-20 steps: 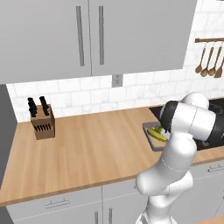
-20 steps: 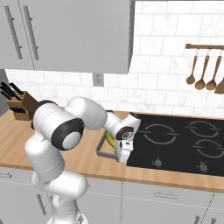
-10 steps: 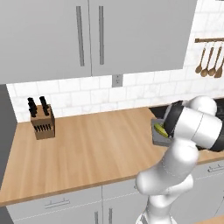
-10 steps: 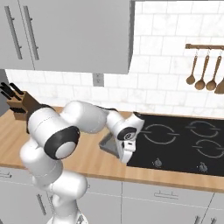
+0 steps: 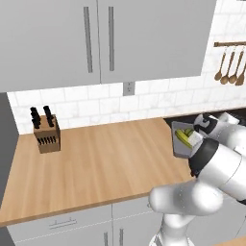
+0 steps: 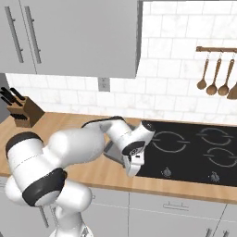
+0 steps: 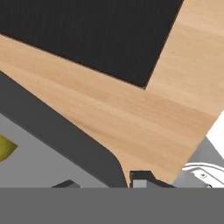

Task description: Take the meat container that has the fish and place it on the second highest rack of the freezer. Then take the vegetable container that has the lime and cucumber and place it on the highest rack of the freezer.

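Gripper (image 7: 103, 183): you see its two dark tips at the bottom of the hand view, one on each side of the tray's dark rim, drawn close together and clamped on that rim.
Tray (image 5: 181, 144): you find the grey vegetable container lifted and tilted at the right end of the counter, held at the hand; in the right base view its edge (image 6: 112, 150) peeks from behind the forearm, and the hand view shows its grey floor and dark wall (image 7: 65, 135).
Cucumber (image 5: 183, 138): you see a yellow-green piece lying inside the tray; a yellow scrap (image 7: 5, 148) shows at the left edge of the hand view.
Lime (image 5: 188, 130): a small green shape just beside the cucumber in the tray; too small for you to be sure.
Counter (image 5: 105, 163): wooden top under and around the tray.
Cooktop (image 6: 194, 150): black glass with ringed burners, just right of the tray.
Knife block (image 5: 46, 136): stands well apart, at the counter's far left by the tiled wall.
Spoons (image 6: 215, 71): wooden, hanging from a rail on the wall above the cooktop.
Cabinets (image 5: 101, 41): grey doors with bar handles, above the counter.
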